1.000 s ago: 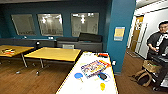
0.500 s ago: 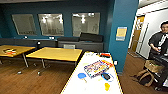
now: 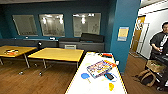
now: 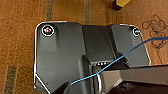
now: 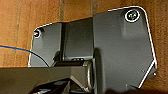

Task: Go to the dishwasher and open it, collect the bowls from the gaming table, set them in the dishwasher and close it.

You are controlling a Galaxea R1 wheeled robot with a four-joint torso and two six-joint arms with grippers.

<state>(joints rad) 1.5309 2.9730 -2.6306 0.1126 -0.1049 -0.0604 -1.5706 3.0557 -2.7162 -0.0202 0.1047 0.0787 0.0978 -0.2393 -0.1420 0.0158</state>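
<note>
A: What do the small round blue bowls hold?
B: The one (image 3: 109,76) with the dark inside sits near the far right edge of the long white-topped gaming table with the yellow wood edge (image 3: 82,87); whether anything is in it cannot be told. The other blue bowl (image 3: 85,75) lies left of it, its contents unclear too.

A: What lies around them?
B: A colourful flat game box (image 3: 99,68) sits between the two, and a small yellow cup (image 3: 111,86) stands nearer the camera. Square yellow wooden tables (image 3: 57,54) stand to the left on the brown wood floor (image 3: 37,82); a person in dark clothes (image 3: 160,42) stands at the right beyond the teal pillar (image 3: 123,32).

A: The pincers?
B: Both wrist views look down on my dark base and the floor; whether either pincer is apart or together cannot be told.

A: Changed since a second ago?
B: The whole view has shifted; the table sits a little further right.
</note>
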